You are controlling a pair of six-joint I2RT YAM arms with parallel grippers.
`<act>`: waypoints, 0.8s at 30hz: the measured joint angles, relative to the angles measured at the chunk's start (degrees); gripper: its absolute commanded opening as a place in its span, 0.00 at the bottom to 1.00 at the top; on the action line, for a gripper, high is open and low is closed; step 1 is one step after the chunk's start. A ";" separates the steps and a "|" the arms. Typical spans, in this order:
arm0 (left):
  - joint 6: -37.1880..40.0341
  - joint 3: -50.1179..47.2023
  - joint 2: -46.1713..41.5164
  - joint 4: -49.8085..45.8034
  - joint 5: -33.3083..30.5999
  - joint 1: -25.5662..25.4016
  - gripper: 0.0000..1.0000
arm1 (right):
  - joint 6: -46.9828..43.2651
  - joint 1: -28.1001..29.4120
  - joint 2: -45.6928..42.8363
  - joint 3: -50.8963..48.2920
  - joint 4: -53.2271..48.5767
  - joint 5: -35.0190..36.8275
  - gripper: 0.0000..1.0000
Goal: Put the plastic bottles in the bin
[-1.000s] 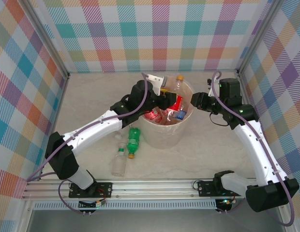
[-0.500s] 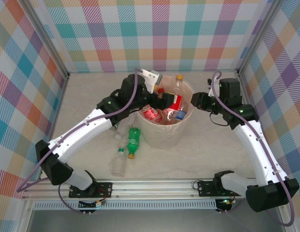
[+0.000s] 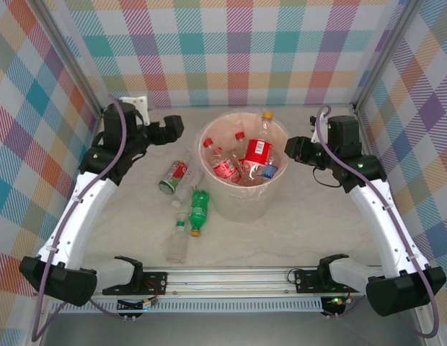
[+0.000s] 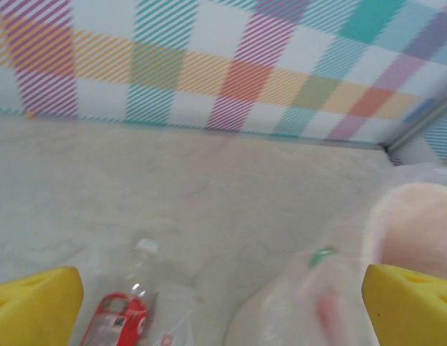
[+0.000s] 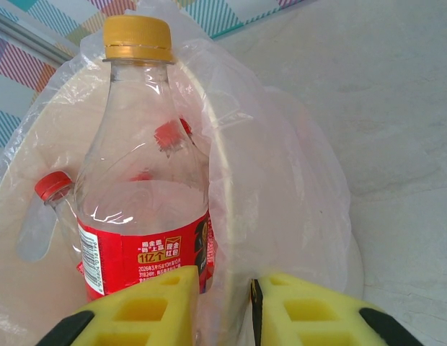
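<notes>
Left hand: the left hand (image 3: 174, 127) is hovering over the back-left part of the desk (image 3: 317, 238), left of the bin (image 3: 241, 205) and apart from it. Its yellow fingers (image 4: 36, 310) are standing wide apart at the two edges of the left wrist view, with nothing between them.
Right hand: the right hand (image 5: 252, 303) is sitting at the bin's right rim. Its fingers are pressing together on the bin wall and the clear liner (image 5: 295, 180), one finger inside the bin and one outside.
Bin: it is standing upright near the middle of the desk, between the two arms.
Bottles in the bin: the orange-capped bottle (image 5: 140, 180) is standing tall against the right-hand wall, just beside the right hand. A red-capped bottle (image 3: 209, 146) and a blue-labelled bottle (image 3: 269, 171) are lying among other red-labelled ones lower in the bin.
Bottles on the desk: a red-labelled bottle (image 3: 174, 175) is lying just left of the bin, below the left hand. A green bottle (image 3: 200, 207) is lying close to the bin's front-left wall. A clear bottle (image 3: 177, 245) is lying nearer the arm bases, just beside the green one. Another clear one is lying between the red-labelled bottle and the green bottle, but its details are too faint to tell.
</notes>
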 measured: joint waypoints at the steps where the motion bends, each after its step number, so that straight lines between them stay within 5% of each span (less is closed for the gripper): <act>1: -0.57 -1.75 -0.20 -0.13 0.44 1.64 0.96 | -0.15 0.00 0.00 0.00 0.00 -0.02 0.27; 24: -2.51 -20.02 13.07 1.90 -2.95 5.01 0.94 | -0.63 0.00 -0.22 -0.02 0.00 -0.04 0.27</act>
